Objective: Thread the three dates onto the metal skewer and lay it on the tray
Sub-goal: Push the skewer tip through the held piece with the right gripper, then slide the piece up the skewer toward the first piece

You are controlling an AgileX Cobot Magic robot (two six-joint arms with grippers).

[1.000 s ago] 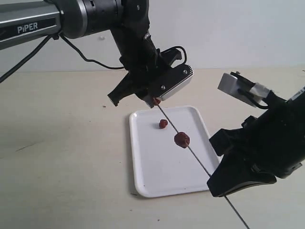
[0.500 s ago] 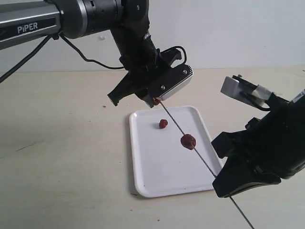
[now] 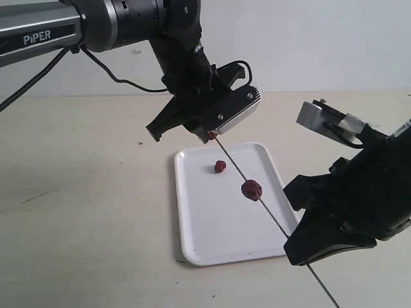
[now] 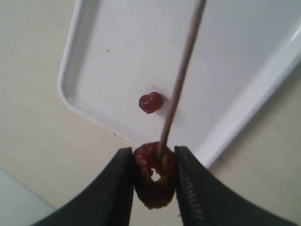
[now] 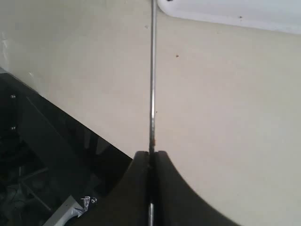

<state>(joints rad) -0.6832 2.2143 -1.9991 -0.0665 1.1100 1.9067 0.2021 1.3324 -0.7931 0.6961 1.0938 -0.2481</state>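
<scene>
The held date (image 4: 151, 181) sits between the jaws of my left gripper (image 4: 154, 151), which is grasping it by its flanks, with a pale hollow showing in its face. The metal skewer (image 4: 182, 75) runs in from the far side and its tip touches the fruit's upper edge, right at the fingertips; I can't tell whether it has bitten in. Further out from that pincer along the rod, the threaded date (image 3: 251, 190) rides mid-span above the tray (image 3: 199, 237). The loose date (image 3: 220, 167) lies on the tray floor beside the rod, just beyond the left jaws. At the rod's other end my right gripper (image 5: 151, 154) is clenched tight on the shaft, with a stub poking out behind it, off the tray's edge and over the table (image 3: 83, 192). I judge that one fruit is on, the second is being pushed on and the third waits. To do this step well, I'd first line the rod's axis up with that hollow rather than the rim, since the tip looks off-centre. Then I'd drive the right arm slowly, straight along the rod, while the left grips firmly without crushing. Any sideways push could bow the thin rod or tear the fruit out of the jaws.
</scene>
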